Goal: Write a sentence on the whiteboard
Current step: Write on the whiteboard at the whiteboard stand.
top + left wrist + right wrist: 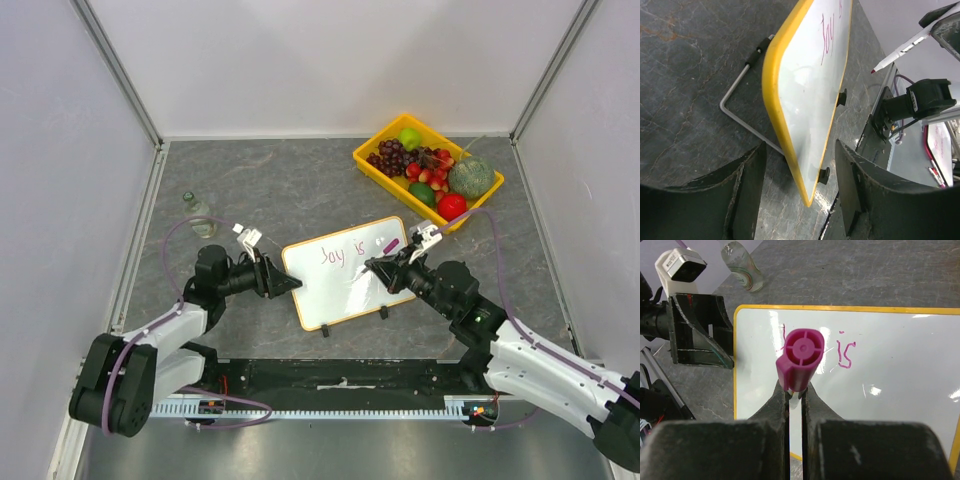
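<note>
The whiteboard (pixel 345 285) stands tilted on its wire stand (pixel 740 95) in the middle of the table, with a yellow rim. The sentence (pixel 345 252) reads "Joy is" in pink on one line near the top; in the right wrist view "is" (pixel 846 354) shows and "Joy" is partly behind the marker. My left gripper (pixel 285 278) is open around the whiteboard's (pixel 810 90) left edge, with gaps on both sides of the left gripper (pixel 800 150). My right gripper (pixel 388 264) is shut on the marker (pixel 800 352), magenta cap end up (pixel 391 244). Its red tip (pixel 873 71) hangs by the board.
A yellow fruit tray (pixel 385 131) with grapes, apples and a melon sits at the back right. A small glass bottle (pixel 197 212) stands left of the board, behind my left arm. White walls close in the table on three sides.
</note>
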Robot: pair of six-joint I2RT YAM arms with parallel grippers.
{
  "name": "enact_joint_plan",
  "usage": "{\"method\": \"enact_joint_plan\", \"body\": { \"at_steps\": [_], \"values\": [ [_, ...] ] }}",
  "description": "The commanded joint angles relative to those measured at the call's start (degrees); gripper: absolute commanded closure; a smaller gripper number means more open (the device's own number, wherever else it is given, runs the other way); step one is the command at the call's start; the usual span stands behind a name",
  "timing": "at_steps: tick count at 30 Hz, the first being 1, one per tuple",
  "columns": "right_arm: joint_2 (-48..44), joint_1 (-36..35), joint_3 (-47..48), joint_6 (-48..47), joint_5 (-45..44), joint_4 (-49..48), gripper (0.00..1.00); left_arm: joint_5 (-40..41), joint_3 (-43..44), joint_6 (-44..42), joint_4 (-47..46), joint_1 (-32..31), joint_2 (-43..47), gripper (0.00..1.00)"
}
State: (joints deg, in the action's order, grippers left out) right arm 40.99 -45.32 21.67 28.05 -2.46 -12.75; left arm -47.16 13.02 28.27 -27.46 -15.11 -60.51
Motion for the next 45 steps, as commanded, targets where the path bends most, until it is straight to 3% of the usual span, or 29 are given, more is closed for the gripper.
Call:
{"method": "enact_joint_plan", "body": {
  "at_steps": [1, 7, 10, 17, 22, 34, 45],
  "values": [
    [1.0, -0.9, 1.8, 1.3, 1.2, -5.5, 1.00, -3.5, -0.4, 3.1, -7.9, 0.1, -4.6, 0.39],
    [3.0, -2.0, 0.7, 3.3, 2.3, -9.2, 1.00, -6.7, 1.5, 4.5, -12.6, 0.0, -10.8, 0.46],
    [4.0, -2.4, 0.4, 3.5, 1.7, -10.4, 1.00, -7.6, 3.1, 4.2, -12.7, 0.0, -13.5, 0.55],
    [8.0, -4.6, 0.6, 3.4, 0.3, -14.1, 1.00, -9.2, 5.1, 4.3, -13.0, 0.0, -19.1, 0.98],
    [9.1, -7.9, 1.1, 2.2, -5.5, -16.1, 1.00, -6.8, 5.8, 2.8, -8.8, 0.1, -18.6, 0.98],
    [16.0, -14.6, 1.9, -0.5, -18.4, -21.2, 1.00, -6.7, 5.9, 3.2, -8.6, 0.1, -19.9, 0.98],
    [18.4, -15.2, 2.8, -0.8, -23.6, -22.5, 1.00, -7.1, 5.7, 3.2, -8.7, 0.0, -19.6, 0.98]
  ]
}}
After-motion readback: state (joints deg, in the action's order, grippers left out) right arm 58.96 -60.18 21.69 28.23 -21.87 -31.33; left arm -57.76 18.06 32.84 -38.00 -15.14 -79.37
